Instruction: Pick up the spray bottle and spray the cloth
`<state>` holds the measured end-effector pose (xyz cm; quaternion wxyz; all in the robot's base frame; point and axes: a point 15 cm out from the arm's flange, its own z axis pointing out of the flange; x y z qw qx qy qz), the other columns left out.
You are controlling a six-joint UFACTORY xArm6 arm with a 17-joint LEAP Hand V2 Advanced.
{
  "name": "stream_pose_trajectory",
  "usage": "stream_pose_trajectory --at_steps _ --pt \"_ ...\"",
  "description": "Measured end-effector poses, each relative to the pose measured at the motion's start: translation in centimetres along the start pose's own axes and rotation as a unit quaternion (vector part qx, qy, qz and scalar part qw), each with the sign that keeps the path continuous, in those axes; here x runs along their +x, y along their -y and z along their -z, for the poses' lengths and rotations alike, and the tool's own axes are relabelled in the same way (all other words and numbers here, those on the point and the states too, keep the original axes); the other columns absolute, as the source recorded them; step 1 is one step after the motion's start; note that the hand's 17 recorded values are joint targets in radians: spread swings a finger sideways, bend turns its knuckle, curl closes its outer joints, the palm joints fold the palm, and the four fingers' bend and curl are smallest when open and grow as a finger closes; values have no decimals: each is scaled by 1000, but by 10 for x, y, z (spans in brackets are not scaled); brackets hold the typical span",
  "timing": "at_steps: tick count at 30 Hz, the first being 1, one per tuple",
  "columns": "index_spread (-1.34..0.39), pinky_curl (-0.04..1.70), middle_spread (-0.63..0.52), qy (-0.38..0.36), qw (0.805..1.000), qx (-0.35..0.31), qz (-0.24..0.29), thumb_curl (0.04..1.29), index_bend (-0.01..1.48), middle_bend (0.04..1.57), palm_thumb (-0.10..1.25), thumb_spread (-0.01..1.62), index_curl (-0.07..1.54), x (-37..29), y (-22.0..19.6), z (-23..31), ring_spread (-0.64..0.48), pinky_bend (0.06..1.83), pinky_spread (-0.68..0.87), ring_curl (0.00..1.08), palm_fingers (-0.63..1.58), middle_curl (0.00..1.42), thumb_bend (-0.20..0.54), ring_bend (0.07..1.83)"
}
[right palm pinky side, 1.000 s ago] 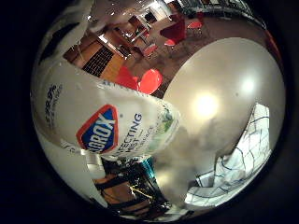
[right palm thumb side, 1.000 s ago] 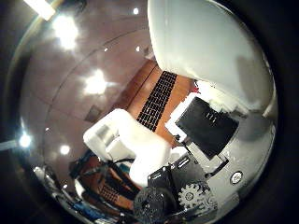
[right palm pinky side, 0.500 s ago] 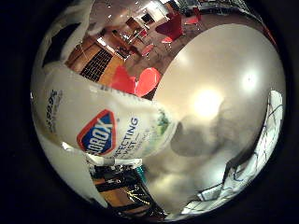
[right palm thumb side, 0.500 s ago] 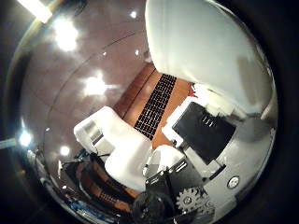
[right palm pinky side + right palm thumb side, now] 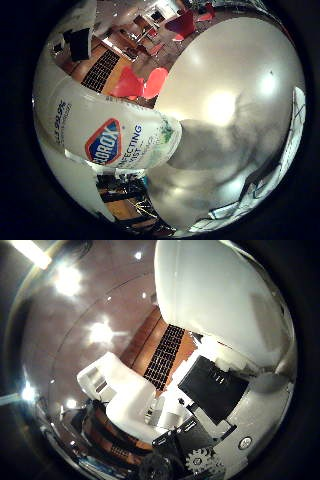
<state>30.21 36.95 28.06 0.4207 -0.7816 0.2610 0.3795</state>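
The white spray bottle [image 5: 115, 142] with its red and blue label lies right across my palm and fills much of the little finger side view. It hangs above the white round table [image 5: 235, 75] and throws a grey shadow on it. Its plain white body [image 5: 215, 295] also looms close in the thumb side view. My right hand [image 5: 212, 390] shows there as black, white and geared parts curled against the bottle. The cloth [image 5: 298, 125], white with dark grid lines, lies on the table at the rim of the view, away from the bottle.
Red chairs [image 5: 137, 85] stand on the floor beyond the table's edge. A wooden wall with a dark grille [image 5: 165, 357] is behind. Ceiling lights [image 5: 100, 332] glare overhead.
The whole picture has shifted, so my hand has moved with the bottle. The cloth now sits nearer the rim of the view and looks smaller. My hold on the bottle looks the same.
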Motion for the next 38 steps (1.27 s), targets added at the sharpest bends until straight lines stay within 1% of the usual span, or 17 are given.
stream_pose_trajectory --at_steps 1,3,5,6,9,12,13,15,16,18,20,21,24,26,31,38 --pt "-237 904 -123 -2 1000 -3 1 637 572 1118 812 897 681 1 -1 1 -202 939 -390 547 1058 578 -28 1234" --pt "-277 872 -132 -5 1000 -5 2 617 384 1055 807 904 656 3 -2 3 -207 957 -428 541 960 573 -29 1228" --pt "-327 833 -130 -8 1000 -5 2 598 287 994 803 920 631 5 -3 5 -223 925 -464 526 906 564 -27 1210" --pt "-348 818 -124 -10 1000 -6 2 588 263 926 803 929 627 6 -3 7 -235 916 -483 525 859 551 -26 1211" --pt "-394 785 -130 -17 1000 -8 6 558 237 817 792 960 621 7 -4 13 -261 857 -501 516 773 535 -27 1207" --pt "-427 783 -130 -24 1000 -13 7 531 230 707 776 991 621 10 -7 17 -278 803 -477 517 621 520 -28 1197" --pt "-441 776 -130 -26 1000 -15 7 520 234 689 765 1000 615 11 -8 19 -278 770 -455 511 588 515 -28 1180" --pt "-470 786 -116 -33 999 -20 5 498 293 619 745 1019 613 15 -11 24 -264 673 -327 489 370 498 -27 1074" --pt "-472 781 -112 -35 999 -22 4 493 298 609 739 1022 607 17 -13 26 -255 655 -291 483 350 491 -29 1055" --pt "-474 763 -88 -40 999 -27 4 474 297 529 720 1028 573 19 -15 30 -200 610 -91 441 223 457 -29 942" --pt "-470 725 -74 -46 998 -30 5 461 273 493 713 1031 530 20 -17 36 -164 569 86 409 224 435 -26 886" --pt "-468 705 -71 -49 998 -29 5 454 267 482 709 1036 514 21 -17 39 -153 550 150 397 237 428 -25 866" --pt "-463 656 -67 -56 998 -28 4 440 254 463 706 1038 485 23 -17 49 -137 486 283 381 268 416 -24 836" --pt "-463 623 -66 -58 998 -23 4 433 243 451 707 1039 469 22 -16 56 -133 457 342 370 294 409 -24 811" --pt "-462 563 -67 -65 998 -7 10 424 217 436 708 1039 442 14 -12 80 -131 404 400 348 347 401 -24 757" --pt "-456 495 -86 -79 996 17 25 418 193 417 707 1032 422 -9 -16 133 -132 360 414 323 409 399 -24 691"
